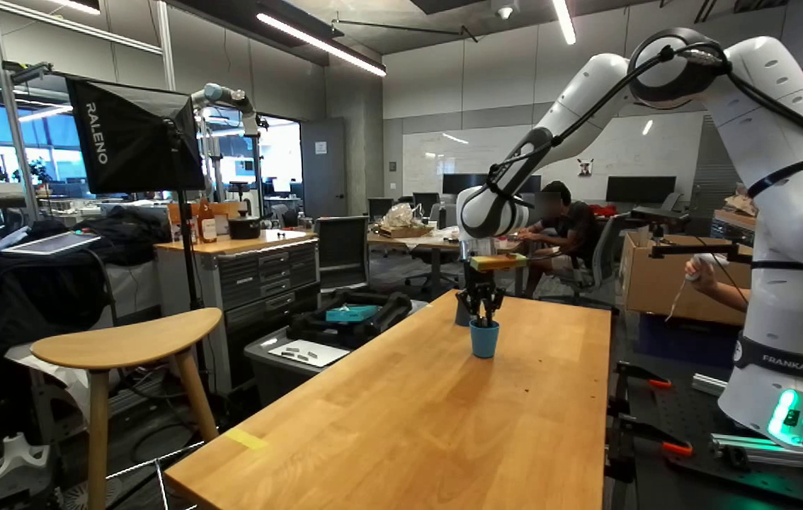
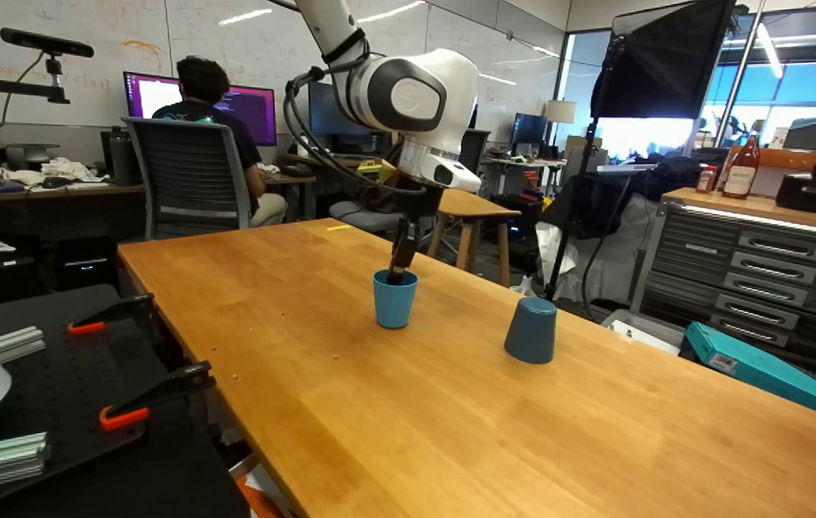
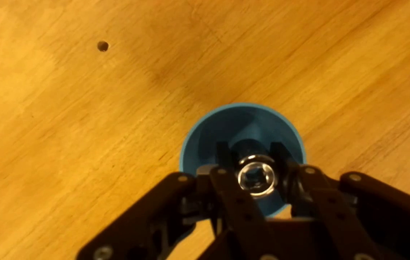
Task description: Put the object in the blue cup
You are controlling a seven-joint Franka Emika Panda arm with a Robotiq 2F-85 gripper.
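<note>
Nearest the wrist cam is the gripper point(image 3: 251, 151), fingers pointing down into the mouth of the cup point(image 2: 394, 306). We read its jaws as clenched on the object point(image 3: 256, 168), a finger snug on each side. Object looks like shiny metal: round hollow end toward the cam, darker section toward the cup. From above it sits inside the cup's rim outline, held between the fingers; how deep it reaches in the cup we can't tell.

Cup is upright on the table point(image 2: 559, 439). Dark cup point(image 2: 531, 332) stands upside down near the cup, not touching it; in an exterior view we see it behind the cup, partly blocked by the gripper. Small hole point(image 3: 102, 46) in the table near the cup. Yellow tape point(image 1: 247, 438) on the table, well apart from the cup. Arm point(image 1: 791, 227) reaches over the cup, yellow block point(image 1: 497, 262) on its wrist. In an exterior view, softbox point(image 2: 660, 65) and stool point(image 2: 476, 205) are beyond the cup.
</note>
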